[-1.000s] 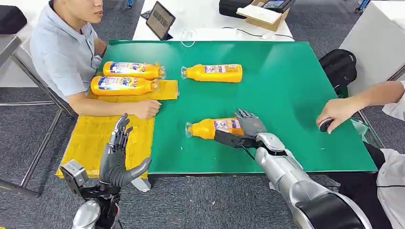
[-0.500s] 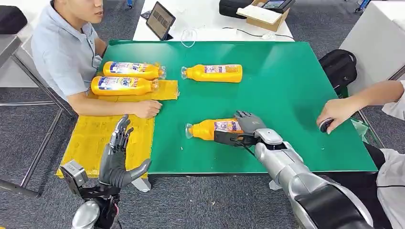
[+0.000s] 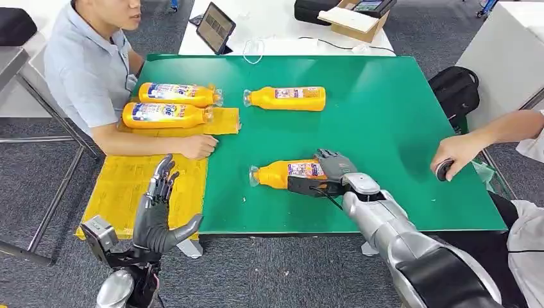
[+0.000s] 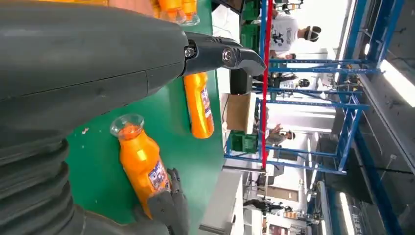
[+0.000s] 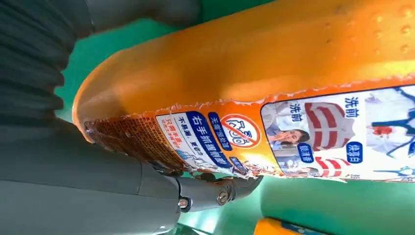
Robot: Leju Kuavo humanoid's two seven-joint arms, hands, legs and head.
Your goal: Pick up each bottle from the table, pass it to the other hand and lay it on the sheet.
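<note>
Right robot hand [image 3: 333, 172] wraps my nearest bottle [image 3: 287, 172] lying on the surface [image 3: 385, 115]; left robot hand [image 3: 157, 215] spread empty, ready for handover.

Two bottles [image 3: 168, 104] on the sheet [image 3: 128, 186] at left, two bottles [image 3: 286, 135] on the table [image 3: 385, 115] right of it.

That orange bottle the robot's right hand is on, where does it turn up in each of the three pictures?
Head view: bottle lies mid-table under the right hand.
Left wrist view: bottle beyond the left hand.
Right wrist view: bottle close up, label showing.
Shared landmark: green table.
</note>
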